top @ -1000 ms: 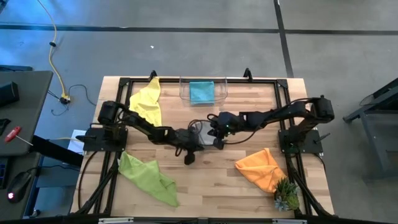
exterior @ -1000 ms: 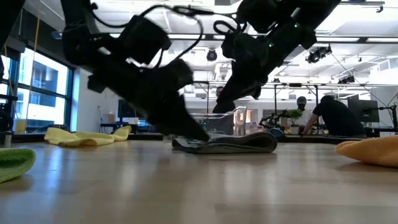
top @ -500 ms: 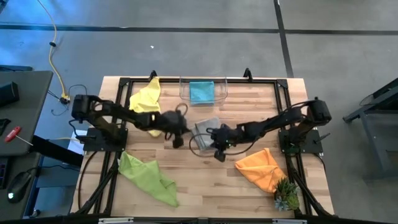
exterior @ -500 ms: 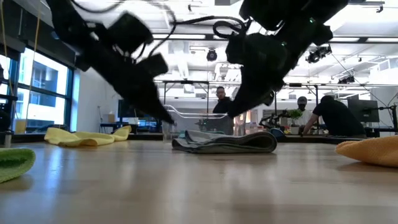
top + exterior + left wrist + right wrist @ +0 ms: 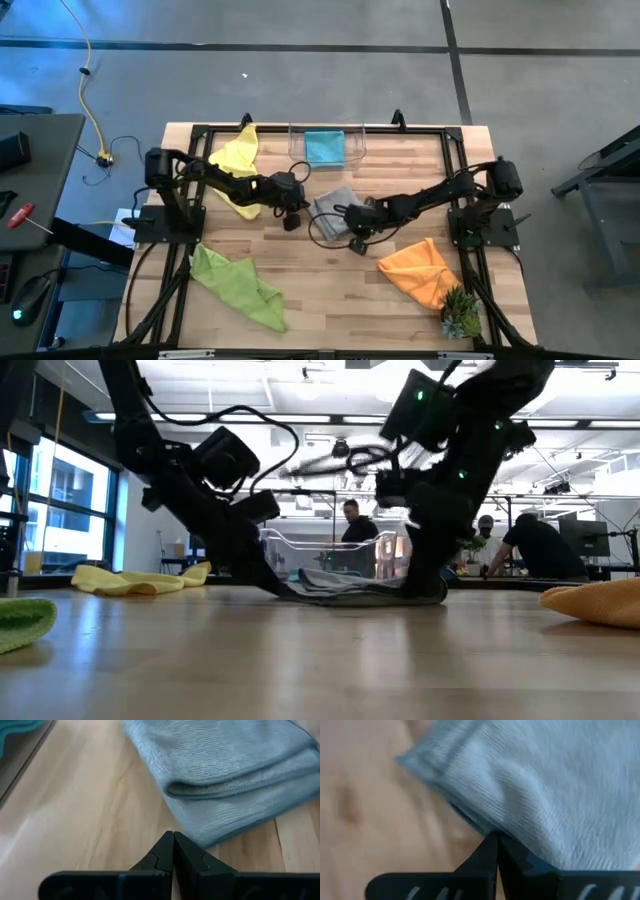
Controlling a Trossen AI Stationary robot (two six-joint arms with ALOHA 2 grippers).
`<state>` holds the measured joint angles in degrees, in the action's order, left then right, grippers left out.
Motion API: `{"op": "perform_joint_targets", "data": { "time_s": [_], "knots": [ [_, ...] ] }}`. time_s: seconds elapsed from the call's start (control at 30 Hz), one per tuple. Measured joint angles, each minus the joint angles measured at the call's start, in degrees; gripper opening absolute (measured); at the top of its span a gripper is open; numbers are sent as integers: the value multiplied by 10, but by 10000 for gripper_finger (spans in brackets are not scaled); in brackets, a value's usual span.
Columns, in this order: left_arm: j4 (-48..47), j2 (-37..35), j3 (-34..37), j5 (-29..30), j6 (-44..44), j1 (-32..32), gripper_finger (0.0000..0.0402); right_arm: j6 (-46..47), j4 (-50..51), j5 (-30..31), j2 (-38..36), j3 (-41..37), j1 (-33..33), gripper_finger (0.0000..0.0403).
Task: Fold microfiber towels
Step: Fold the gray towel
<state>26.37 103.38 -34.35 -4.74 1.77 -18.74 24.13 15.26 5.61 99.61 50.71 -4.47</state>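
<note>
Grey towel [image 5: 334,208] lies folded mid-worktop, just in front of the clear bin [image 5: 326,146]; no readable writing seen. Left gripper [image 5: 291,213] is lowered at its left edge, fingers pressed together, nothing held. Right gripper [image 5: 355,231] is down at its front-right corner, fingers closed, tips against the cloth. Bin at the back edge holds the teal towel [image 5: 324,146]. Yellow towel [image 5: 238,165] back-left, green towel [image 5: 240,287] front-left, orange towel [image 5: 420,270] front-right.

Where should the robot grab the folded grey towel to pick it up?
Probably at the rounded folded edge of the grey towel, coming in low along the table from the left tool side. There the layers stack into a thick roll, so one pinch could catch them all. Both tools look shut; the right tool sits against the cloth.
</note>
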Motion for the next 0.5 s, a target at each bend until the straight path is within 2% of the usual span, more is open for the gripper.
{"op": "perform_joint_targets", "data": {
  "time_s": [0.3,0.5],
  "knots": [
    [15,4,0,-4,-34,60,0,-68,64,18,-9,1,26,0],
    [33,6,-3,-19,-37,123,0,-86,119,-2,-69,0,23,0]
  ]
}}
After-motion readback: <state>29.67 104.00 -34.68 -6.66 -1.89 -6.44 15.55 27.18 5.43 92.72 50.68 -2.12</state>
